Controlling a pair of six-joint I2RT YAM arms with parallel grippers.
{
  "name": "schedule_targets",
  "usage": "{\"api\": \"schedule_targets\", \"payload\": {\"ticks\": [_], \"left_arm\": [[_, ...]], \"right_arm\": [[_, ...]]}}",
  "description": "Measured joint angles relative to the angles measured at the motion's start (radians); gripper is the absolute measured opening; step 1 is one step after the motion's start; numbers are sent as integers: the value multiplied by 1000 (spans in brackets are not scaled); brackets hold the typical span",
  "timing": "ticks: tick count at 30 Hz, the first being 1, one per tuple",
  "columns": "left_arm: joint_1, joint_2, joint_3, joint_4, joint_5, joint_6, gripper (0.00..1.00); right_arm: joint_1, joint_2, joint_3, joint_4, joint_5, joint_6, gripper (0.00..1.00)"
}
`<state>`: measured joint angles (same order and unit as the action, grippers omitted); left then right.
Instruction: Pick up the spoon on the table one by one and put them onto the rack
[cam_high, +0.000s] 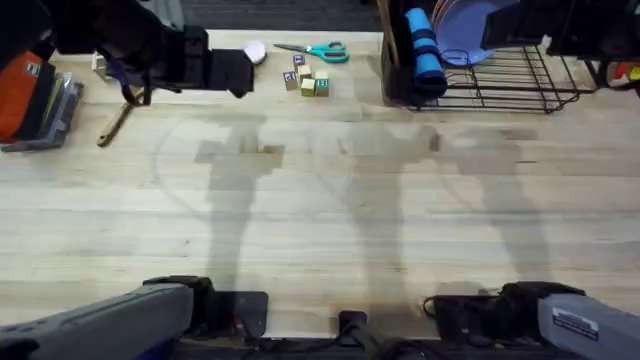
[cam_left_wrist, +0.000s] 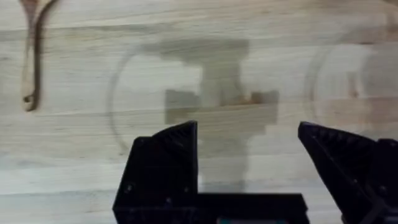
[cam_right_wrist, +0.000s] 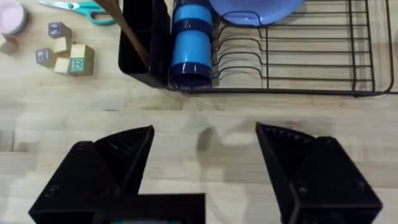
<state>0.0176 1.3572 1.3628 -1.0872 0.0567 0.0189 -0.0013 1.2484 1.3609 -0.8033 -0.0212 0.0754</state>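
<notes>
So the spoon (cam_high: 115, 124) is lying on the table (cam_high: 330, 230) way over at about 10 o'clock, partly under a dark arm, just right of an orange and grey box (cam_high: 35, 95). The rack (cam_high: 500, 75) sits at about 1 o'clock with a blue cup (cam_high: 424, 50) and a blue plate (cam_high: 470, 25) in it. Scissors (cam_high: 318, 50) and little blocks (cam_high: 305, 80) are at 12. Left gripper (cam_left_wrist: 249, 162) has its fingers spread apart over bare wood, spoon well off to the side. Right gripper (cam_right_wrist: 205, 168) is also spread wide, nothing in it, facing the rack.
</notes>
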Motion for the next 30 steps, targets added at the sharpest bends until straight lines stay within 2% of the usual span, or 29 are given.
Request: {"api": "schedule_targets", "payload": {"ticks": [2, 4, 11, 16, 21, 30], "left_arm": [[34, 4, 0, 13, -8, 0, 991], [93, 9, 0, 40, -11, -1, 991], [365, 24, 0, 145, -32, -25, 993], [493, 24, 0, 259, -35, -31, 993], [554, 27, 1, 336, -34, -34, 993], [580, 160, 26, 389, -31, -16, 993]], "right_arm": [[0, 0, 0, 5, -2, 0, 992], [0, 0, 0, 6, -2, 0, 992], [0, 0, 0, 7, -2, 0, 992], [0, 0, 0, 8, -2, 0, 992], [0, 0, 0, 9, -2, 0, 992], [0, 0, 0, 17, -2, 0, 992]]}}
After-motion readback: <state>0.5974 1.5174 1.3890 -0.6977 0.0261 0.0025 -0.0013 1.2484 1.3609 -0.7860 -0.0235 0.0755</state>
